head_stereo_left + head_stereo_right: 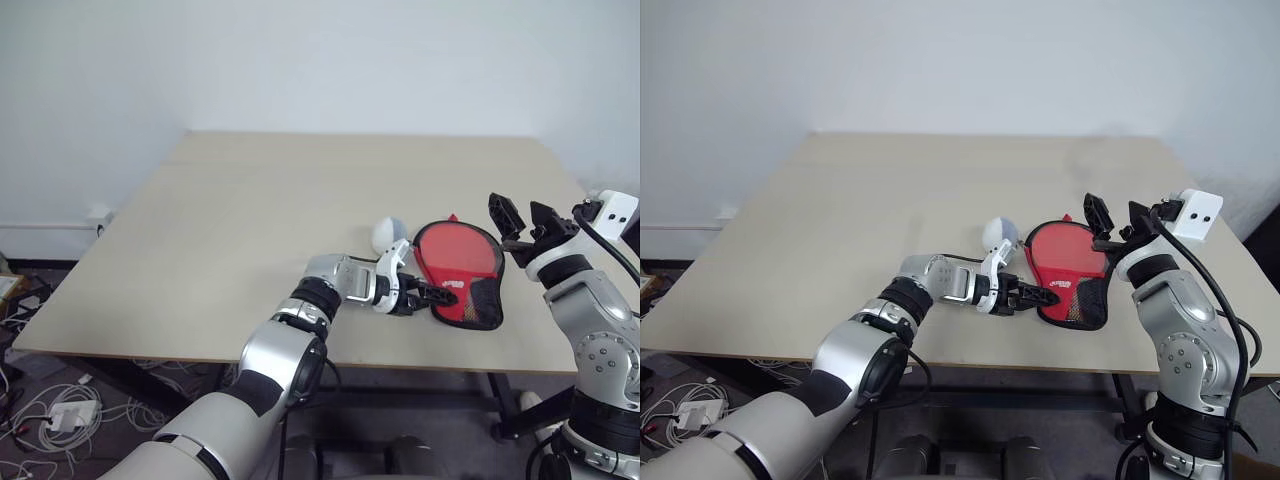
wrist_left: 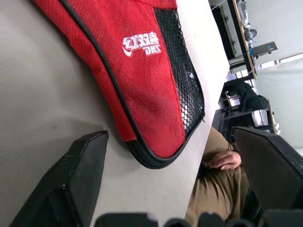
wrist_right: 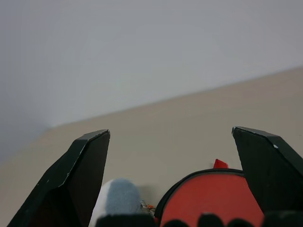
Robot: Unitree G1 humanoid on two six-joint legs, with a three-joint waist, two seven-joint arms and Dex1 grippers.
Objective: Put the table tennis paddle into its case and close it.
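Case flat on desk, near the front edge toward the right corner; both grippers empty.
The red case (image 1: 458, 272) lies on the desk (image 1: 250, 230), mesh pocket toward the front edge, a grey-white lump (image 1: 389, 233) just beside it. Left gripper (image 1: 432, 293) sits at the case's near edge, fingers spread, gripping nothing. Right gripper (image 1: 522, 218) hangs above the case's right side, fingers wide apart.

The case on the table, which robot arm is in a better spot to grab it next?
The left, probably. The left gripper is down at the table with open jaws right at the near end of the red case. The right gripper hangs above the case's far side, jaws open, pointing away.
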